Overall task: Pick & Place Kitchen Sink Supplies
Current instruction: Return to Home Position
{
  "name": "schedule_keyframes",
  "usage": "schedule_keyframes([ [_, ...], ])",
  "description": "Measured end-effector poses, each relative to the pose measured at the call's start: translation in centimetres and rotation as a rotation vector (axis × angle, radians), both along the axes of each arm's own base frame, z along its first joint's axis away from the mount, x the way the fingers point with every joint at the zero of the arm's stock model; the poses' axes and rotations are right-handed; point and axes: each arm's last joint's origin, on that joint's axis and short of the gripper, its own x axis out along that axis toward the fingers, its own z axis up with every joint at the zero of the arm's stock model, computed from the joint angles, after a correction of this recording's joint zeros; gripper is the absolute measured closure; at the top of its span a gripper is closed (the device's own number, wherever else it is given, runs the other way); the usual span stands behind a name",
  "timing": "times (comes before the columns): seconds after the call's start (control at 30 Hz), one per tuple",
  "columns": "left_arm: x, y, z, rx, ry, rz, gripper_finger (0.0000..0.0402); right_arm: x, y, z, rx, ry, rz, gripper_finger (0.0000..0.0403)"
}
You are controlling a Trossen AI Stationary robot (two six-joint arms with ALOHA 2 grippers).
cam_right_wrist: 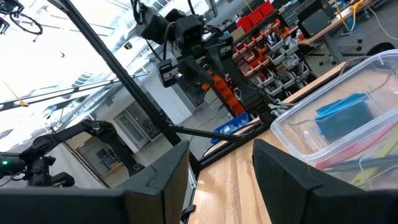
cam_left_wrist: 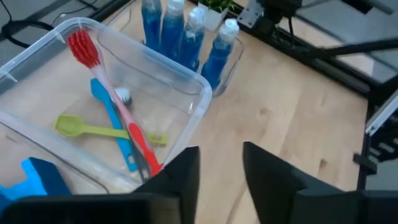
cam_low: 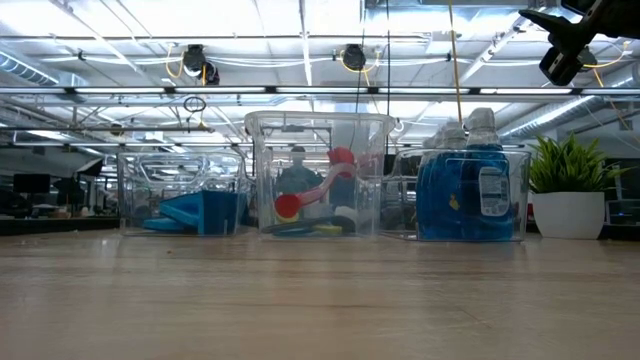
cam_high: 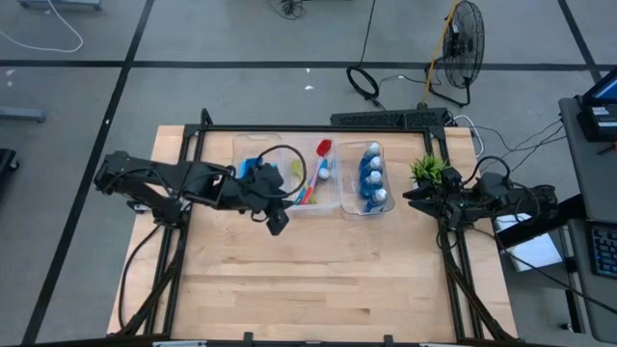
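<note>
Auditor: Entry for the left gripper, and its load?

Arm: Left gripper [cam_high: 277, 222]: mine. It sits over the pale wooden table [cam_high: 318, 289], just beside the near corner of the clear plastic brush bin [cam_left_wrist: 199, 87]. Fingers apart, nothing between them. Right gripper [cam_right_wrist: 221, 149]: also mine, fingers apart and empty, at the table's right edge near the small green potted plant [cam_high: 427, 169].

Auditor: Task items and positions?

Arm: Red long-handled dish brush [cam_left_wrist: 112, 96]: inside the brush bin, leaning, head up at the far wall, handle end down at the near wall closest to my left gripper. Long axis: far side of the table to near side, slanting toward the left arm. Yellow-green scoop and light blue spatula: crossed on the bin floor beneath it. Small blue-and-white bottles [cam_high: 372, 178]: four, upright in the clear bottle bin [cam_high: 367, 214] to the right. Flat blue sponges [cam_low: 205, 212]: in the clear sponge bin [cam_low: 135, 190] to the left.

Auditor: Bearing for the next move?

Arm: The utensils lie ahead of and below my left fingers, and the left arm is nearer to them. My judgement is that sorting looks complete, so the retreat calls for lifting back clear of the bin rim.
</note>
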Motion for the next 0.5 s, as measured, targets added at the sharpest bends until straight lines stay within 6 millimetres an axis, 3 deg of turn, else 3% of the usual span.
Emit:
schedule_keyframes([
  [0.3, -0.28, 0.1, 0.16, 0.049, 0.015, -0.038, 0.0374, 0.0, 0.0, 0.0, 0.0, 0.0, 0.001, 0.0236],
  [0.5, -0.22, -0.01, 0.19, 0.024, 0.011, -0.064, 0.0396, 0.0, 0.0, 0.0, 0.003, 0.001, 0.002, 0.0236],
])
